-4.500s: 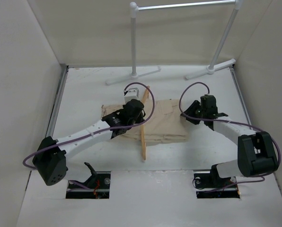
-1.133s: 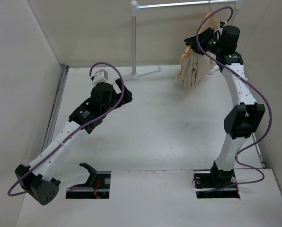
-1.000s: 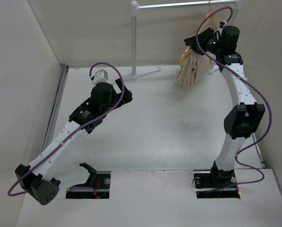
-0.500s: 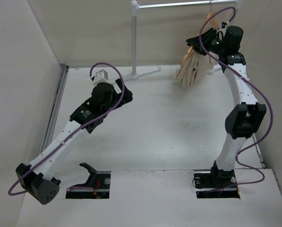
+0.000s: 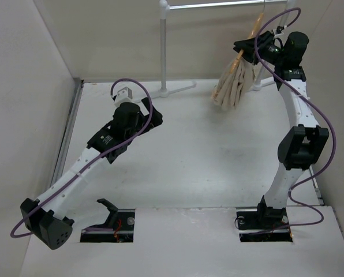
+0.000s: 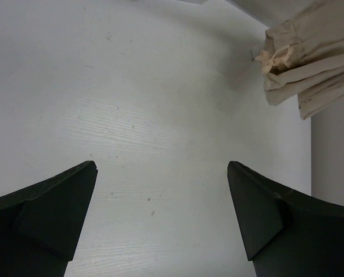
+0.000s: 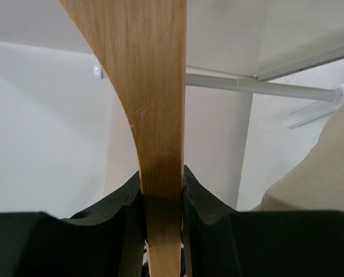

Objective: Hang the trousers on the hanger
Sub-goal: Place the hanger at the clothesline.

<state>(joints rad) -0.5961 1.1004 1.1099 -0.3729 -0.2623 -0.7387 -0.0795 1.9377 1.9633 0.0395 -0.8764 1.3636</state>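
Top external view: right gripper (image 5: 250, 48) held high, up at the clothes rack rail (image 5: 218, 6); left gripper (image 5: 153, 119) well above the table (image 5: 206, 161), well apart from it.
Right gripper state: clenched on the hanger (image 5: 256, 26). In the right wrist view both fingers press the flat faces of the wooden arm, which runs straight up out of the jaws.
Left gripper state: released, jaws spread wide, nothing between them; bare table beneath.
Trousers: bunched and draped on the hanger, hanging below the right gripper's fingers and off to their side, clear of the table (image 5: 232, 86). Seen from the left gripper they lie ahead and to its right, out of reach.
Metal hook (image 5: 263, 8): above the right gripper, close to the rail; cannot tell whether it sits over it.
Handling, trousers: judged soft, limp and fairly light. The folds will swing with any move and could slide along the smooth wood if the hanger tips much.
Handling, hanger: judged stiff, slim and slick; a thin edge that could twist in the pads under the hanging load.
Where to hold: the wooden arm, as gripped now, near the neck. The cloth gives no firm purchase.
Risk: a jerk near the rail could shed the trousers.
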